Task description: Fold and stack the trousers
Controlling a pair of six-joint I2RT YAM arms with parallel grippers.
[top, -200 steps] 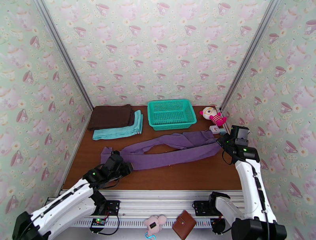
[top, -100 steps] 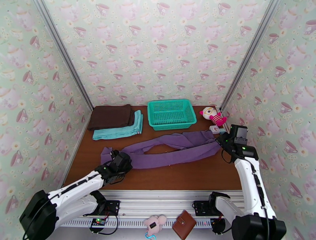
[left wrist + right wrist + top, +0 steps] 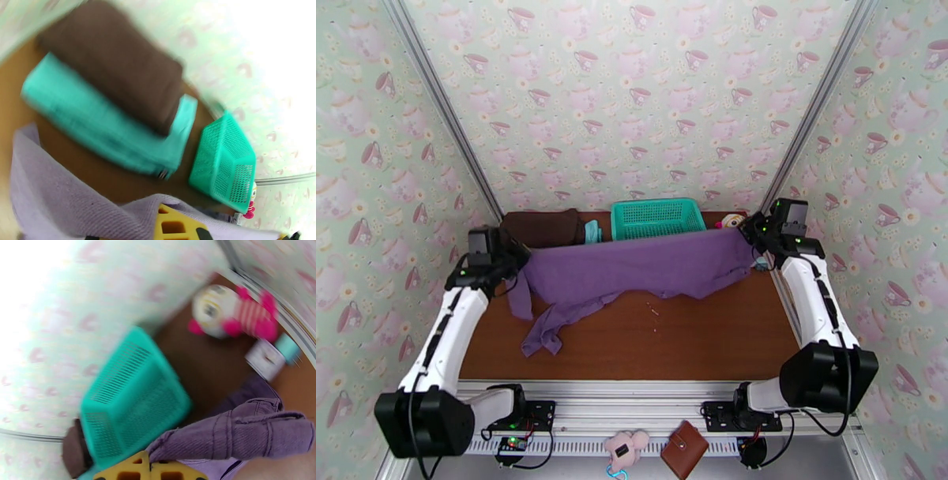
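Where the top external view looks down on the counter (image 3: 695, 331), the trousers (image 3: 632, 267) are seen lifted and stretched as a purple sheet between the two arms, with one leg trailing onto the wood at the near left. The left jaws are closed tight on the sheet's left end, and the right jaws on its right end, close to the right wall. Behind the sheet a teal basket (image 3: 656, 217) and a brown folded garment (image 3: 545, 227) are partly hidden; bare wood lies open in front.

In the blurred left wrist view, purple cloth (image 3: 59, 197) is bunched over the yellow finger parts. The brown garment (image 3: 114, 75) is shown lying on a teal folded garment (image 3: 98, 130), with the basket (image 3: 225, 165) just beside them.

In the right wrist view, a seamed end of the trousers (image 3: 245, 433) is pinched at the yellow pads. A pink-and-white toy (image 3: 233, 315) is seen by the wall rail.
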